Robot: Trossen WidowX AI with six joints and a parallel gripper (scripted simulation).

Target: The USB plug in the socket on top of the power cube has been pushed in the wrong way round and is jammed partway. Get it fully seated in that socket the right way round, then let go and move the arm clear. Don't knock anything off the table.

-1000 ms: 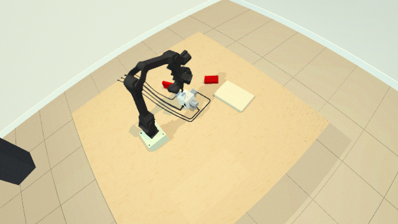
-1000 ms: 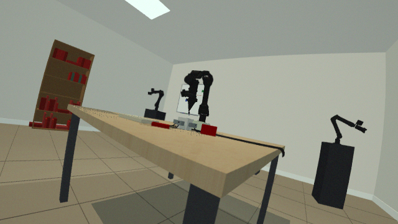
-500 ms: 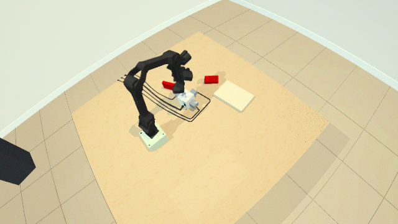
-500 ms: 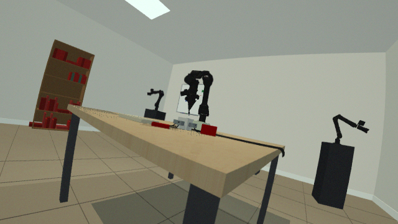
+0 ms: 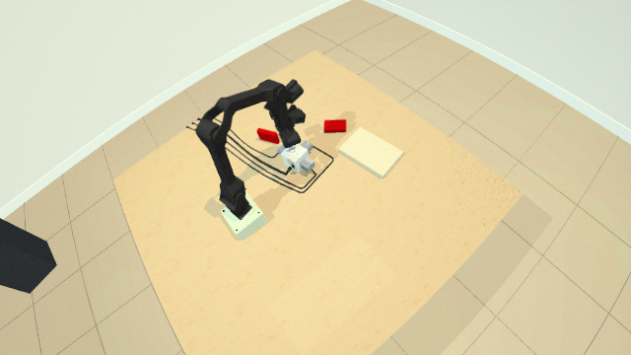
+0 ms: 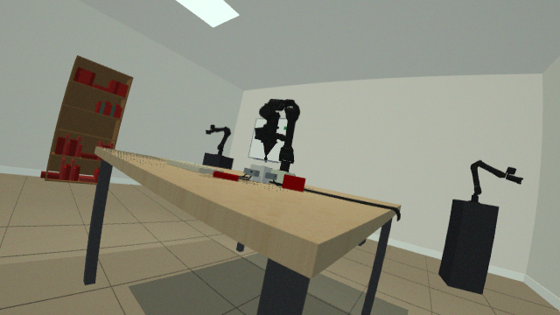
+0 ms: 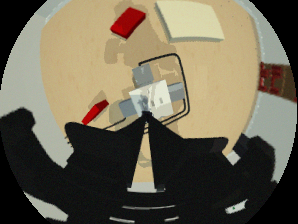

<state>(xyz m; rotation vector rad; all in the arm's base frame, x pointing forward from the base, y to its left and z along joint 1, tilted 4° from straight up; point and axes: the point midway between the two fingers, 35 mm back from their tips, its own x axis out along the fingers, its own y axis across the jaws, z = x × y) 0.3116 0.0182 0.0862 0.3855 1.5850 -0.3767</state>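
The white power cube (image 5: pixel 299 157) (image 6: pixel 262 173) (image 7: pixel 162 96) stands on the table with grey plugs on its sides, such as one plug (image 7: pixel 142 74) in the wrist view. My gripper (image 5: pixel 292 146) (image 6: pixel 265 157) (image 7: pixel 147 119) points down over the cube's top, its tips close together just above it. It is shut on the small dark USB plug (image 7: pixel 146 117), which is mostly hidden by the fingertips. Which way round the plug is, and whether it touches the socket, cannot be told. The socket is too small to make out.
Black cables (image 5: pixel 302 191) (image 7: pixel 186 80) loop around the cube. A red block (image 5: pixel 335 126) (image 6: pixel 225 176) (image 7: pixel 128 22) lies beyond it, and another red block (image 5: pixel 267 135) (image 6: pixel 294 183) (image 7: pixel 95 112) stands nearby. A pale slab (image 5: pixel 372 152) (image 7: pixel 190 21) lies to one side.
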